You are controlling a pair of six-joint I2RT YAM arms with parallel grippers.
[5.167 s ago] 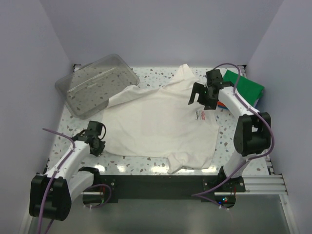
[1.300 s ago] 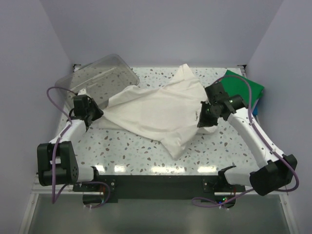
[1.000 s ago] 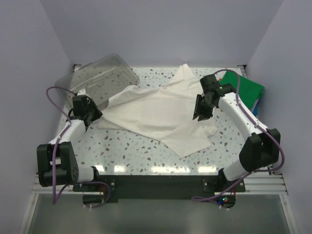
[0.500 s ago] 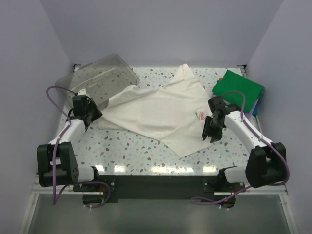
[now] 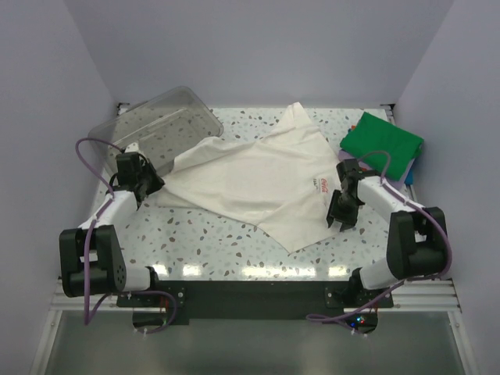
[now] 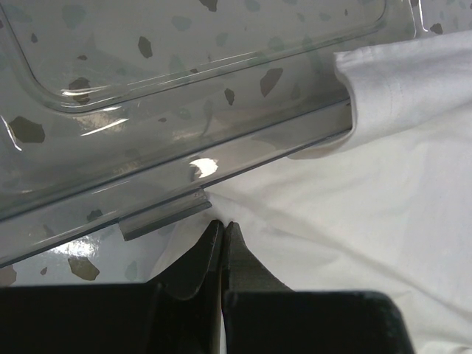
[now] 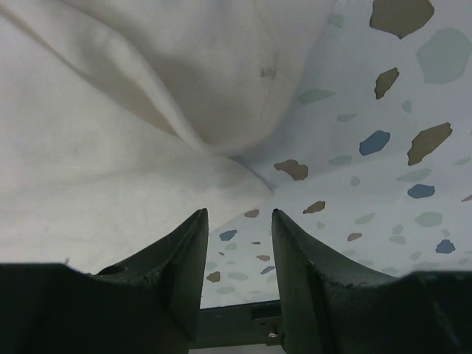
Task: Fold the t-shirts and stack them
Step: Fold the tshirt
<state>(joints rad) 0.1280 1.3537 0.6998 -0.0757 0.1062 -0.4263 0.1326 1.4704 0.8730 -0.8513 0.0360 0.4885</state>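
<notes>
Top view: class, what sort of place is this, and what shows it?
Likely a robot lab test cell, not a home: left arm and right arm bolted to a speckled table, plain walls boxing it in, shirt and tub laid out.

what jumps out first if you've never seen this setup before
A cream-white t-shirt with a small red chest logo sprawls half-folded across the middle of the speckled table. Its left corner is pinched in the left end effector, right beside a clear plastic tub at the far left. A folded green t-shirt sits at the far right, and the right end effector hovers open over the cream-white t-shirt's right edge.
</notes>
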